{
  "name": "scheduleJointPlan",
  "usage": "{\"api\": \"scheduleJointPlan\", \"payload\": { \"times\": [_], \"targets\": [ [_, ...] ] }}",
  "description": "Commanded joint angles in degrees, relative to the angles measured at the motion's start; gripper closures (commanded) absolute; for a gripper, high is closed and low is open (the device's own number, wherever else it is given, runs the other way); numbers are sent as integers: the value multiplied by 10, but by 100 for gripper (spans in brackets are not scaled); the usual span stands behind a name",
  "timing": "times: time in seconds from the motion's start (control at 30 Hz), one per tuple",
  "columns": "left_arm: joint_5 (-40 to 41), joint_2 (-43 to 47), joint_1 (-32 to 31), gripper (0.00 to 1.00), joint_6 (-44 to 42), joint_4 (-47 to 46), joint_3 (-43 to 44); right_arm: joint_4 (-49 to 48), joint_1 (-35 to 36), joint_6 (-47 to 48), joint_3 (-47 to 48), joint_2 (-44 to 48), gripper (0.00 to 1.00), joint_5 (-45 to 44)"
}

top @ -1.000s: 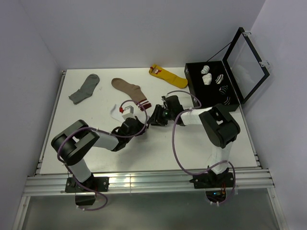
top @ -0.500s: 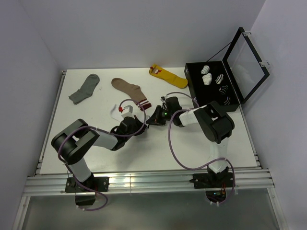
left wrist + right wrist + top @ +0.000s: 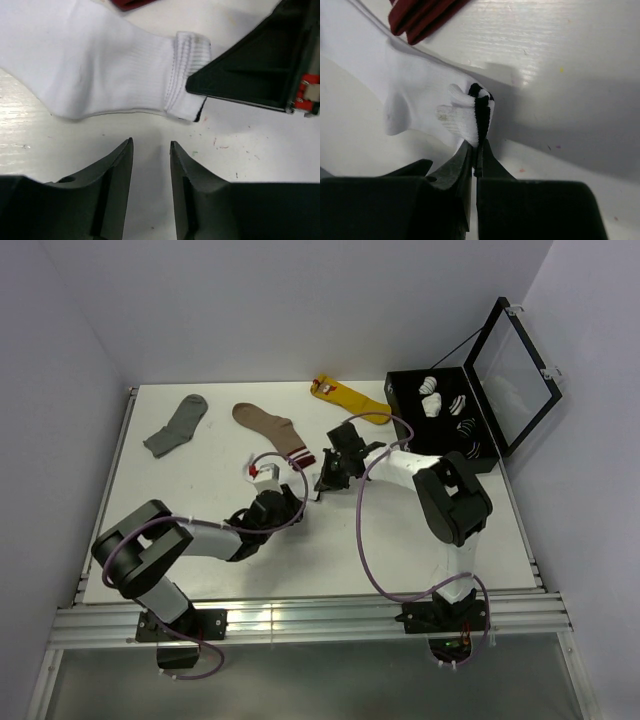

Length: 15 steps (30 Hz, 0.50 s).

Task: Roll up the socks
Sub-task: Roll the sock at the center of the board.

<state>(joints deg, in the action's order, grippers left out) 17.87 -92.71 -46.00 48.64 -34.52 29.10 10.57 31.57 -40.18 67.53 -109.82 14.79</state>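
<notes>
A white sock [image 3: 90, 60] lies flat on the table, its ribbed cuff [image 3: 187, 55] toward the right. In the right wrist view the sock [image 3: 420, 95] shows a dark stripe [image 3: 481, 111] at the cuff. I cannot tell a second white sock apart from it. My right gripper [image 3: 476, 147] is shut on the cuff edge and lifts it slightly; it also shows in the top view [image 3: 322, 483]. My left gripper [image 3: 151, 145] is open and empty, low over the table just short of the sock's near edge, and shows in the top view [image 3: 293, 502]. The left arm hides most of the sock in the top view.
A brown sock [image 3: 268, 425] with a maroon cuff [image 3: 425, 15] lies just beyond the white sock. A grey sock [image 3: 178, 425] and a yellow sock [image 3: 350, 398] lie at the back. A black box [image 3: 396, 405] with its lid open holds rolled socks [image 3: 432, 390] at the right.
My right wrist has swung toward the far side while its fingers stay at the cuff. My left arm has shifted left and lower; its gripper stays beside the sock.
</notes>
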Motion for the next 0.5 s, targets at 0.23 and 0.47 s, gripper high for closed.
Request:
{"api": "scheduleJointPlan", "payload": {
  "times": [0.23,0.47],
  "targets": [
    [161,15,-103,41,-151,-16,39,208,23,12,92,-12,100,-72],
    [165,-61,-122,43,-198,-41,89,236,24,9,114,-17,100,-72]
  ]
}}
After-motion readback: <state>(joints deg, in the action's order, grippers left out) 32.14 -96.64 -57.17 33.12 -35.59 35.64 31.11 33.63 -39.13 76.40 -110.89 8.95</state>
